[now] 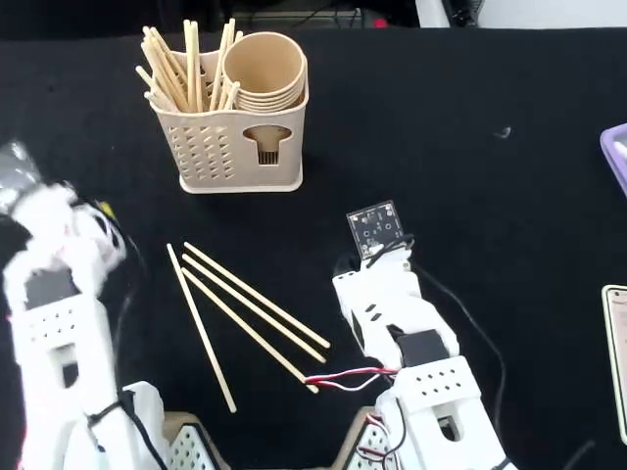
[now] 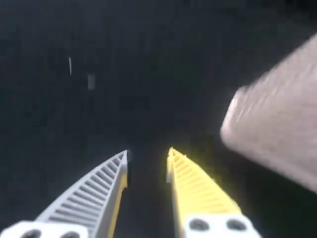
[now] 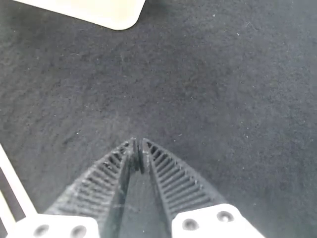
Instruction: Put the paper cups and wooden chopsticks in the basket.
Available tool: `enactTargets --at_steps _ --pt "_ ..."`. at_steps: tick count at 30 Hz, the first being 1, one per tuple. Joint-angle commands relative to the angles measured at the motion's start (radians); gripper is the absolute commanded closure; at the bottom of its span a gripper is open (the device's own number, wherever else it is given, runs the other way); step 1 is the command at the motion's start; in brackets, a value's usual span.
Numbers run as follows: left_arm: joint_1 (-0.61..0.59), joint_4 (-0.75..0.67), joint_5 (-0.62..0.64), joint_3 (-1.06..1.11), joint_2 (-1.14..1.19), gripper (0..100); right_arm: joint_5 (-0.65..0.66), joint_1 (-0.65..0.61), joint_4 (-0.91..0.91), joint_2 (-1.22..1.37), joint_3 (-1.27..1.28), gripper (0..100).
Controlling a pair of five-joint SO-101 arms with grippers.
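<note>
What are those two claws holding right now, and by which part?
Nothing. The left gripper is open with nothing in it; the right gripper is shut and empty. Four chopsticks lie loose on the table.

Black cloth [image 1: 255, 220] is left open between basket [image 1: 211, 152] and four loose chopsticks [image 1: 257, 295]; the basket's mouth is crowded by cups [image 1: 265, 69] and sticks [image 1: 186, 69].

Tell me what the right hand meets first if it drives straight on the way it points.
Most likely the bare black cloth ahead of the shut right hand; the basket base sits farther on and slightly aside, though depth is hard to judge.
</note>
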Motion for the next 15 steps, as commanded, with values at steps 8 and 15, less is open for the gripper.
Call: enactTargets --at_steps 8,15 --pt "0.036 -0.146 0.012 0.234 -0.034 86 0.005 0.009 0.385 -0.025 -0.361 86.4" --pt "0.12 -0.138 0.006 0.236 -0.032 86 0.005 -0.13 0.608 -0.015 -0.654 87.1"
